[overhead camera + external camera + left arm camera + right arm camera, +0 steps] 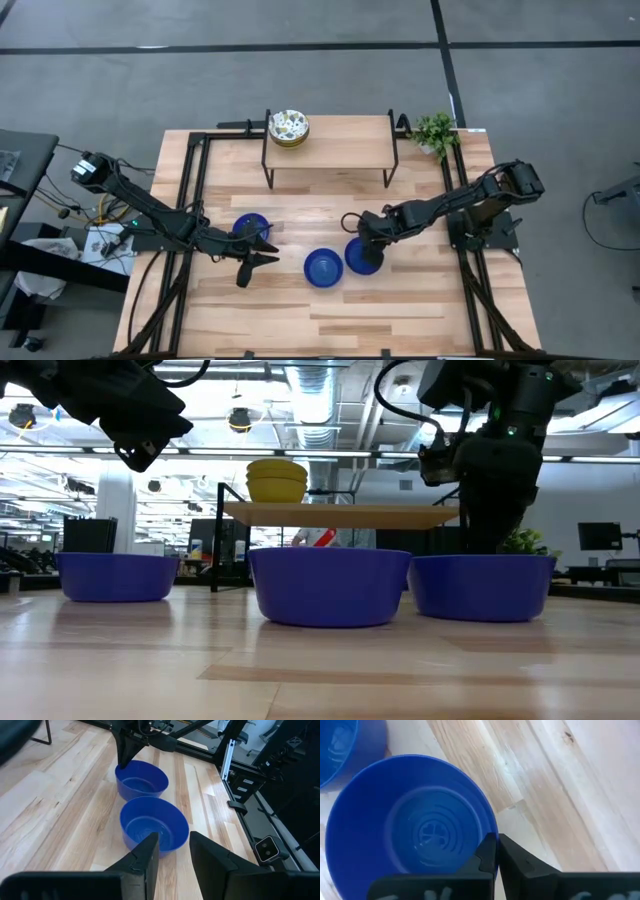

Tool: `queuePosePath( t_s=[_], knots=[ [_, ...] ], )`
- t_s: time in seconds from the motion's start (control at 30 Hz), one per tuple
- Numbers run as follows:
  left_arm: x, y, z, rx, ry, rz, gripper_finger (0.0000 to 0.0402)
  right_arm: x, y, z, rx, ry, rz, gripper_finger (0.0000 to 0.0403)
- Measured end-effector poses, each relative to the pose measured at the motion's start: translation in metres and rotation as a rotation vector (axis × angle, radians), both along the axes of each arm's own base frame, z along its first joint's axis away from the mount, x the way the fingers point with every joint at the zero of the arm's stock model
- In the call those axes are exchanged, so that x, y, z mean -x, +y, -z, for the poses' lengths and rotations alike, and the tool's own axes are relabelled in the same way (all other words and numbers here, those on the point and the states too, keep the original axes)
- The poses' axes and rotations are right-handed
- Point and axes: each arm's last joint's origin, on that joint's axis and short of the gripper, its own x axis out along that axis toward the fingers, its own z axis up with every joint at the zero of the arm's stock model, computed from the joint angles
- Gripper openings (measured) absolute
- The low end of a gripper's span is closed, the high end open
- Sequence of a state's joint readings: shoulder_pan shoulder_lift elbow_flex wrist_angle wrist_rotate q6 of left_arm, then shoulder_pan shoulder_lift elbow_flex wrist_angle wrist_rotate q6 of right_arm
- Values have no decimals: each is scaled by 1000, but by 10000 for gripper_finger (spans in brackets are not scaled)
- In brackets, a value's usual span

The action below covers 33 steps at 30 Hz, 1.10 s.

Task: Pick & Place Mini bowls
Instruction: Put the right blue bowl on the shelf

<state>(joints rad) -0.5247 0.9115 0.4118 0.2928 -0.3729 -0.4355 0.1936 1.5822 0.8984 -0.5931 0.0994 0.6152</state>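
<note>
Counting three blue bowls point(323, 268) on my desk point(400, 310), plus stacked floral bowls point(288, 127) on the shelf point(340, 140). My right tool point(496, 851) pinches one blue bowl's point(410, 820) rim; my left tool point(172, 847) hangs narrowly parted.

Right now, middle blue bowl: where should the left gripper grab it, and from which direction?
Probably by the rim. The middle blue bowl sits upright and mouth-up, with a thin wall, so come down from above with one finger inside and one outside. Use its left side, facing the open left gripper, away from the right gripper at the neighbouring bowl.
</note>
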Motion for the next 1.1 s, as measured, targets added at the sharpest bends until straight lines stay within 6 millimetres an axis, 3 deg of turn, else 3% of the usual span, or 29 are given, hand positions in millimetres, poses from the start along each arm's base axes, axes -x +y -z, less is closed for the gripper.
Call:
queuePosePath(
  t_s=[0.43,0.87,1.1],
  knots=[
    [0,0,0,0,0,0,108,-14,-6,-50,92,61,-124,0],
    [0,0,0,17,3,-4,108,-35,-44,-133,137,-48,-158,0],
    [0,0,0,53,7,-11,108,-38,-85,-179,167,-167,-29,0]
  ],
)
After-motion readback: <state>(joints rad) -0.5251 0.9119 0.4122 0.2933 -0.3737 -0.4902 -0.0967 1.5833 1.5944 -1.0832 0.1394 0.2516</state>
